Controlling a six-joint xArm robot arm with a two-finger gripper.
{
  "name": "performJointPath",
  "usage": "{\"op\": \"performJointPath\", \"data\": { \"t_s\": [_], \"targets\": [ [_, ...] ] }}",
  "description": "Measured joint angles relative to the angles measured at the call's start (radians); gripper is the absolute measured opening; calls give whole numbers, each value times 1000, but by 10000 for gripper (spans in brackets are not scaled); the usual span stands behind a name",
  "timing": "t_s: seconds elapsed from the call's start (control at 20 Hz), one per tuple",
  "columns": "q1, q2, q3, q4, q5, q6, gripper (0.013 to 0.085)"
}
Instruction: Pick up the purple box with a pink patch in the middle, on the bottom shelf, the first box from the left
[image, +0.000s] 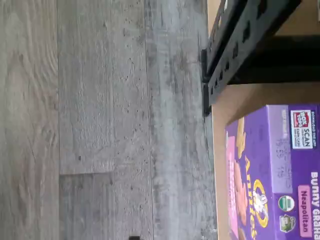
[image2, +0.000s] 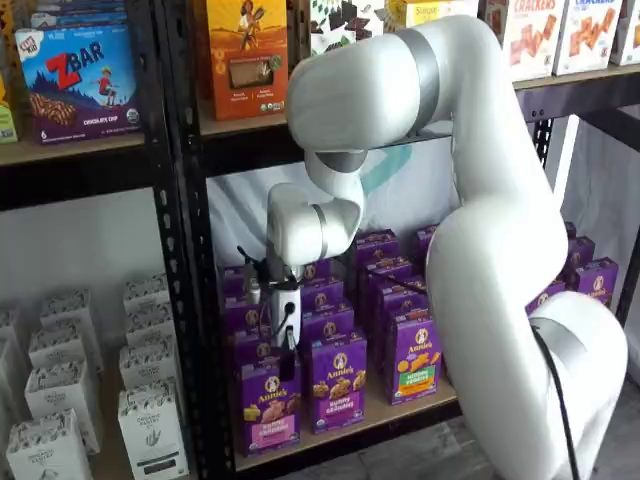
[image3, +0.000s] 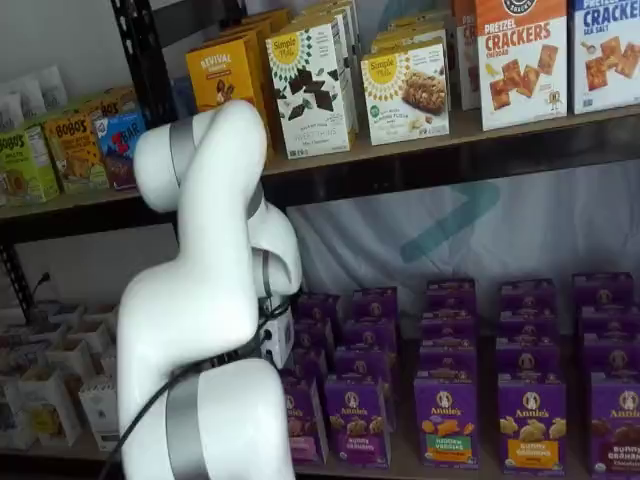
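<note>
White arm (image2: 470, 200) bent downward, claw (image2: 286, 352) over purple box (image2: 268, 402)

grey wood-plank floor (image: 100, 120); black metal rack (image2: 180, 250).

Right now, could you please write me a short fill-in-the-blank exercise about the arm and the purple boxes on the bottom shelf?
1. The gripper hangs just above the purple box with the ____ band.
2. That box stands on the ____ shelf.
3. The carton beside it reads Bunny ____.
4. In the wrist view, the box names the flavour ____.

Missing words: pink; bottom; Grahams; Neapolitan
</note>
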Motion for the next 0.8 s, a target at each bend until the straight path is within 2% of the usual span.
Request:
{"op": "performJointPath", "data": {
  "t_s": [0.1, 0.2, 0.5, 0.8],
  "targets": [
    [-3, 21, -22, -33, 4, 26, 850],
    [-8, 47, -46, -42, -2, 30, 850],
    [-16, 99, -81, -21, -56, 1, 850],
    [-24, 157, -139, -32, -64, 1, 850]
  ]
}}
